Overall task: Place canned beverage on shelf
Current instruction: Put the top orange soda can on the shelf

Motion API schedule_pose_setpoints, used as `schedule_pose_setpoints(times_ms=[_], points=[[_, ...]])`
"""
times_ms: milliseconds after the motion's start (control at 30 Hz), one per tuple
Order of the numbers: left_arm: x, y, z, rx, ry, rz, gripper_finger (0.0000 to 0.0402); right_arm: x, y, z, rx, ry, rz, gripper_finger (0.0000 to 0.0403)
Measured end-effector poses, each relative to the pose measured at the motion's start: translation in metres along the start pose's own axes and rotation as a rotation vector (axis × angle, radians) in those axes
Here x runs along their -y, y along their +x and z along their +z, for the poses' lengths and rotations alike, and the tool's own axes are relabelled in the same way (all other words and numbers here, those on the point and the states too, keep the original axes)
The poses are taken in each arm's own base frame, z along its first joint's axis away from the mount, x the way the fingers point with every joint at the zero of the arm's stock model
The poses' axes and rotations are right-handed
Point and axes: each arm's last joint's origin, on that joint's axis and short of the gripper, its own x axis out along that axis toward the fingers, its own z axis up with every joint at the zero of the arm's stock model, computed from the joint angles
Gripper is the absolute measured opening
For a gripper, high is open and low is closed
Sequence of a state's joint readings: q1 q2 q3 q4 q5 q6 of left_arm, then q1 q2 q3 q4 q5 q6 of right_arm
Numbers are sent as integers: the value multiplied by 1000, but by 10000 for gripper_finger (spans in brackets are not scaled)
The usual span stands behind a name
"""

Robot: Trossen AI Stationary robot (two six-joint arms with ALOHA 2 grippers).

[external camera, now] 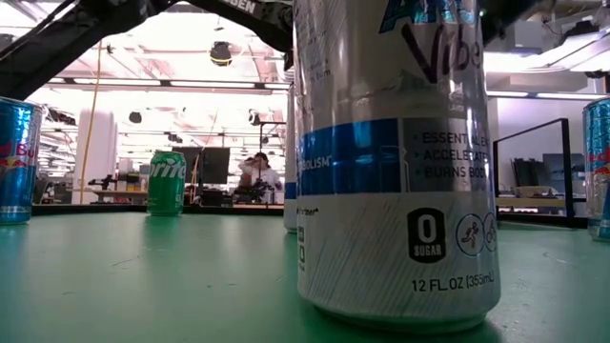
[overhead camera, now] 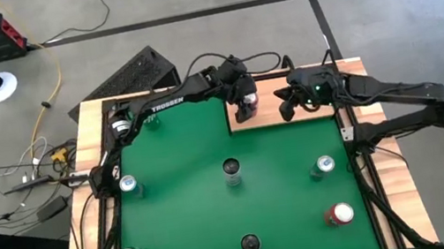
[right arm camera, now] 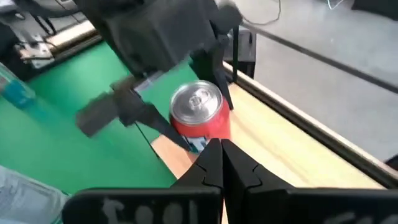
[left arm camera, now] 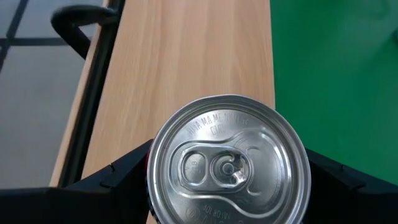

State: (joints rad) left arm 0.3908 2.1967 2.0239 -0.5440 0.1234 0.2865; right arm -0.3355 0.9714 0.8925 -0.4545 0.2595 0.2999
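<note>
Two dark arms are seen. "TROSSEN" is printed in white on the left arm (overhead camera: 167, 104). Black cables are looped by its wrist. Green light on right arm (overhead camera: 378, 91).

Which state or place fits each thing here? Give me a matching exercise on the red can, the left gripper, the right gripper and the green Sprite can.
Things:
1. red can
2. left gripper
3. right gripper
4. green Sprite can

States or places:
A. fingers shut, holding nothing
B. on the green felt, away from the arms
C. over the shelf
D. fingers around a can

Pairs: 1-C, 2-D, 3-A, 4-B
</note>
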Motion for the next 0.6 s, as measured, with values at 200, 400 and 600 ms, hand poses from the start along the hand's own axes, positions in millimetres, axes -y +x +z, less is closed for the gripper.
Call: schedule_pose_setpoints(times_ms=[200,400,600], points=[[3,3,-5,-44,-14,-16,281,0,7,-7,31,45,42,27],[5,6,-6,-51,-41,-40,281,-3,8,-8,24,50,68,19],[6,6,-5,-36,-59,-40,281,-7,6,-9,20,47,90,27]])
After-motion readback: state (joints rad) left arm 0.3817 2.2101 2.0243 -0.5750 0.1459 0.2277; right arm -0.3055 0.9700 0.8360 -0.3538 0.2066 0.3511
